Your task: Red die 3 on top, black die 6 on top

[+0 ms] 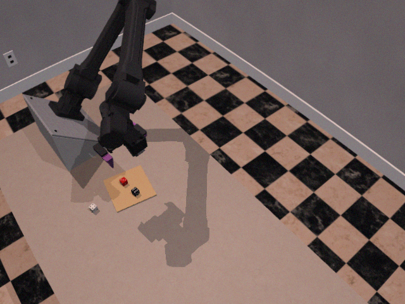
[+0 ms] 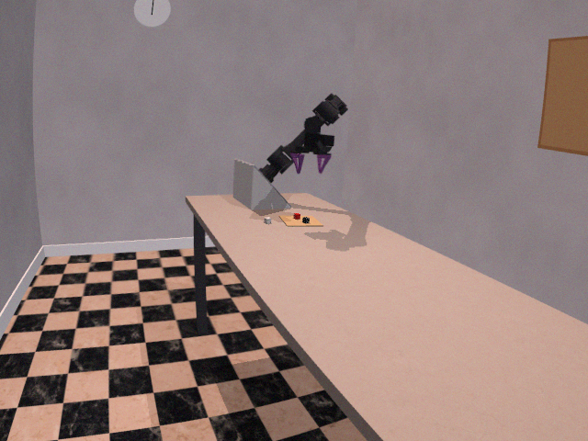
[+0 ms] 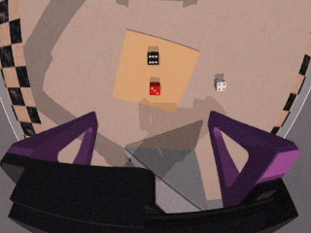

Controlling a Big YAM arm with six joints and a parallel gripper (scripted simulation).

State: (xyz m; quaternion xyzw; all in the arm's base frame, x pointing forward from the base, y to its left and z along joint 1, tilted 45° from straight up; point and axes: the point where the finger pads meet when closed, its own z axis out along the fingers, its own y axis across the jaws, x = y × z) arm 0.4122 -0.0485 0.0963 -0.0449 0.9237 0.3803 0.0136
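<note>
A tan mat (image 1: 129,188) lies flat on the table. A red die (image 1: 123,181) and a black die (image 1: 135,191) sit apart on it; they also show in the wrist view as the red die (image 3: 155,88) and the black die (image 3: 154,58) on the mat (image 3: 155,72). A white die (image 1: 93,207) lies on the table beside the mat, off it; it also shows in the wrist view (image 3: 221,84). My gripper (image 2: 310,163) with purple fingers is open and empty, high above the table near the arm's base. The black die's pips can be read in the wrist view: a six.
A grey wedge-shaped base block (image 1: 63,130) stands close behind the mat. The table's long edges (image 2: 265,313) run on both sides, with checkered floor below.
</note>
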